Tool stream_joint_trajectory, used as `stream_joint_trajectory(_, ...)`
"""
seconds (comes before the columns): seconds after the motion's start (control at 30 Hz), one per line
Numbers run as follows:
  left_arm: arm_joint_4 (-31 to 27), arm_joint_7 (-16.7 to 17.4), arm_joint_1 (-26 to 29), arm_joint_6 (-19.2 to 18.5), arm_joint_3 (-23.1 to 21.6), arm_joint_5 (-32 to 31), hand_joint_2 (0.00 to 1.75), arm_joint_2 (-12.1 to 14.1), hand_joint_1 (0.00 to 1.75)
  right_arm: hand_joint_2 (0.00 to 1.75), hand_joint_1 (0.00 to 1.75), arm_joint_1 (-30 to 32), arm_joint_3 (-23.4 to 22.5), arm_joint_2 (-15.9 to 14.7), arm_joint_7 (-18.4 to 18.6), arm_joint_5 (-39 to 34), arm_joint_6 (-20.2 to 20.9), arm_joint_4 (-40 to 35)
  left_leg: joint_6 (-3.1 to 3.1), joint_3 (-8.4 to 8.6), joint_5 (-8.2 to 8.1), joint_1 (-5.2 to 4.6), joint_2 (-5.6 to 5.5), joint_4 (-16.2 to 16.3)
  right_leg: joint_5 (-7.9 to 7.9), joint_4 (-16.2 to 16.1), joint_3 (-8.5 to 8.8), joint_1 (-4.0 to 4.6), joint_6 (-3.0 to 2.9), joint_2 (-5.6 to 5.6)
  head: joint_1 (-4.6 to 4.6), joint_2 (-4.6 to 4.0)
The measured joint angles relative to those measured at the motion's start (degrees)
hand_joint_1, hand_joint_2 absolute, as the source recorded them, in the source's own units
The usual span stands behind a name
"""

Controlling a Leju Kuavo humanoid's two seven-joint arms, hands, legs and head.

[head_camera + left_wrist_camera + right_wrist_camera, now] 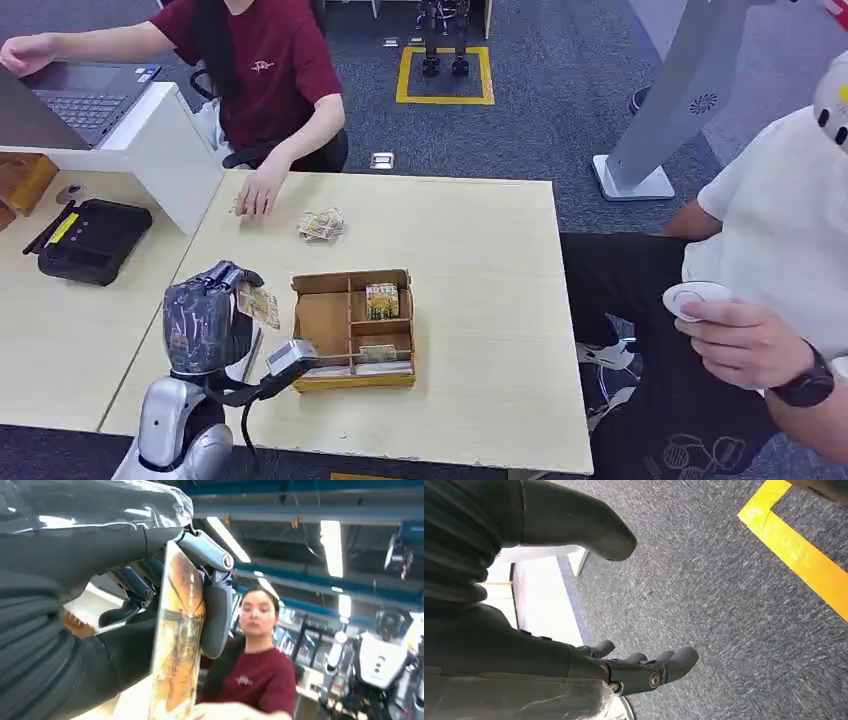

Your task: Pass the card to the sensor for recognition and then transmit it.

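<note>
My left hand is raised over the table's front left, left of the wooden tray, and pinches a yellowish picture card. In the left wrist view the card stands edge-on between the thumb and the fingers. A black sensor device with a yellow strip lies on the lower desk to the far left of the hand. My right hand hangs over grey carpet, fingers apart and holding nothing.
A wooden compartment tray holds more cards. Loose cards lie near the hand of a person in a red shirt across the table. Another person sits at right holding a white disc. A laptop sits at far left.
</note>
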Motion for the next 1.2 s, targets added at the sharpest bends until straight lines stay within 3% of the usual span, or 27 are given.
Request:
stream_joint_trajectory(0.13,1.2,2.9,-3.5,-1.1,1.5,-2.3,1.75,0.0,1.75,1.75,0.0,-0.1,0.2,0.0,0.3,0.6,0.4,0.0,0.03,-0.01,0.02,0.0,-0.02,0.0,0.0,0.0,0.0,0.0,0.0,-0.01,0.0,0.0)
stream_joint_trajectory(0.33,10.1,7.7,-12.3,-1.7,5.0,-7.3,1.75,0.6,1.75,1.75,0.0,-0.4,1.0,0.0,0.5,1.6,1.0,0.0,-0.07,-0.01,0.09,0.0,0.0,0.0,0.12,0.0,-0.01,0.0,-0.1,0.02,-0.02,0.0)
stream_joint_trajectory(0.73,28.2,11.3,-24.2,-2.9,8.2,-10.2,1.75,1.6,1.75,1.75,0.0,-1.1,1.6,0.0,0.8,2.7,2.1,-0.2,-0.08,-0.06,0.17,0.02,-0.03,0.0,0.13,0.0,-0.04,0.03,-0.09,-0.02,0.0,0.0)
stream_joint_trajectory(1.03,40.5,14.5,-29.8,-1.6,8.8,-12.8,1.75,1.9,1.75,1.75,0.0,-1.4,2.1,0.0,0.8,3.4,2.8,-0.4,-0.08,-0.06,0.18,0.02,-0.03,0.0,0.14,0.0,-0.04,0.03,-0.09,-0.02,0.02,0.0)
stream_joint_trajectory(1.2,43.8,14.7,-30.9,-1.1,9.0,-12.7,1.75,2.0,1.75,1.75,0.0,-1.5,2.2,0.0,0.7,3.4,2.8,-0.4,-0.08,-0.06,0.17,0.02,-0.03,0.0,0.14,0.0,-0.04,0.03,-0.09,-0.02,0.0,0.0)
